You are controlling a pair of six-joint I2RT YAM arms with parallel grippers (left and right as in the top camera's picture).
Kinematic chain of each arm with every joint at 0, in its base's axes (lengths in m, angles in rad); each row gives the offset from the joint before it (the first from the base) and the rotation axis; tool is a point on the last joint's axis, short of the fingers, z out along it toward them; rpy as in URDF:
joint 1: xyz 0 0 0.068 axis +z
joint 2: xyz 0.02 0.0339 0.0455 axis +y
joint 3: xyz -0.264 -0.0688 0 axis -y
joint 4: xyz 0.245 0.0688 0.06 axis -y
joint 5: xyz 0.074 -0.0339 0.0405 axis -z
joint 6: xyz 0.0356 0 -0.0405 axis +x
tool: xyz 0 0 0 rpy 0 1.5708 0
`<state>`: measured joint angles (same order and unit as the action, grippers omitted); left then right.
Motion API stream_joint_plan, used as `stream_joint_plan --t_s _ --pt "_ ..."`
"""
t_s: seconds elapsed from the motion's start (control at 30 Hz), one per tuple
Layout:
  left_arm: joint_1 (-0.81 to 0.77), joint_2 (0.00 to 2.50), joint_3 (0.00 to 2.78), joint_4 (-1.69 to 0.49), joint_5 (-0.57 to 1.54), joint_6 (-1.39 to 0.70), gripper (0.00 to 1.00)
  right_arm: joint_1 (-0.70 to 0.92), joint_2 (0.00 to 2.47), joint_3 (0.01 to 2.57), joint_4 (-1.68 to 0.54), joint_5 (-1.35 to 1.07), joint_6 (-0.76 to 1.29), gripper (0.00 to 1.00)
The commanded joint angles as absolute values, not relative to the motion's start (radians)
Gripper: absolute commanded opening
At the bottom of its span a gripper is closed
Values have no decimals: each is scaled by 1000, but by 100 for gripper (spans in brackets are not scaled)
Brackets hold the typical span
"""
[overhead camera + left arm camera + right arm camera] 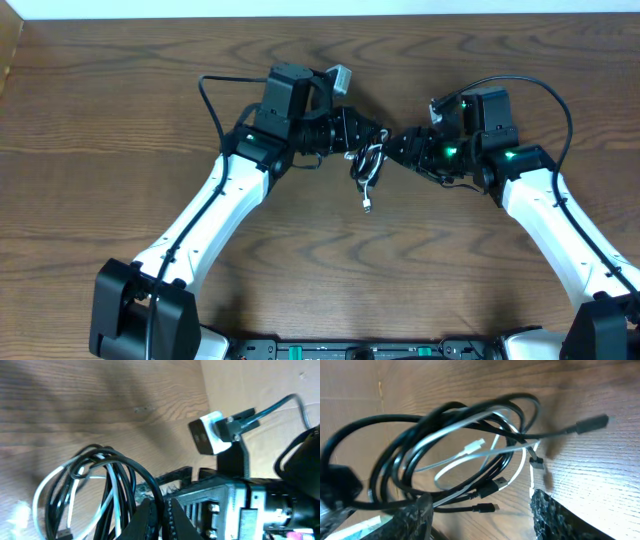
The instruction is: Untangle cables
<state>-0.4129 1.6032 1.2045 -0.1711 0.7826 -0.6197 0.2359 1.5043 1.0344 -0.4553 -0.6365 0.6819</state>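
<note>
The left gripper (360,143) is clamped shut on the tangled cables (369,168), held between it and the right gripper (393,148), whose jaws are spread around the loops, so the second grasp is judged not yet made, and closure on one strand is called for before any pulling apart.

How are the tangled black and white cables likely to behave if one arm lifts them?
Tangled cables are probably floppy: the loops curve loosely. Likely light, being thin. A white plug end trails loose, so ends may swing or snag.

Overhead looks straight down; both wrist views closely share the cables (474,448).
</note>
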Motion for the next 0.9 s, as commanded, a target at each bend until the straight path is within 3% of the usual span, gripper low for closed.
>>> stream_joint_plan --t_s 0.0,0.43,0.63,0.73,0.87 --pt "-410 1589 1209 -162 828 -704 8 248 1524 1033 -435 -639 750 56" --pt "-410 1589 1209 -158 831 -769 8 326 1691 1033 -150 -635 1000 49" --pt "-410 1589 1209 -158 831 -785 7 327 1743 1033 -117 -617 984 27" --pt "-408 1589 1209 -150 830 -783 7 315 1745 1033 -173 -601 917 3" --pt "-385 1589 1208 -148 826 -740 7 260 1739 1033 -309 -594 780 1"
